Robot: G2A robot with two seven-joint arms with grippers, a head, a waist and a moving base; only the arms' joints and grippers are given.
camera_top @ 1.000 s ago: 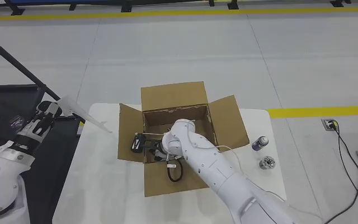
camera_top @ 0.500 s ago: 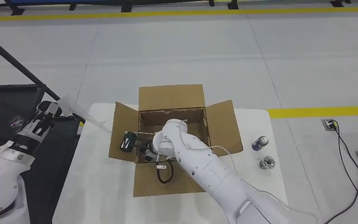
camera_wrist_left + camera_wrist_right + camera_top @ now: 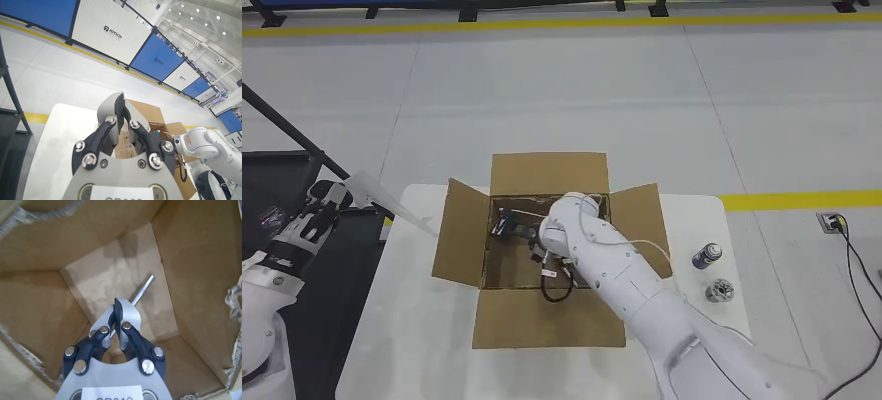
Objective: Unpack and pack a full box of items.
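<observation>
Bright ceiling lamps (image 3: 197, 10) give even, soft-shadowed light; the box (image 3: 198, 275) interior lies dimmer.

Box (image 3: 198, 275): plain brown corrugated cardboard, matt and fibrous, with rough torn edges along the flaps and pale scuffed patches on the inner floor. Rod (image 3: 143, 289) on that floor: bare metal, smooth, with a bright satin sheen. Right gripper (image 3: 116, 306) and left gripper (image 3: 122, 102): fingers of matt grey metal, pads of dull black rubber, links of black semi-gloss plastic, polished screw heads; table (image 3: 422, 330) top smooth, white and matt.
</observation>
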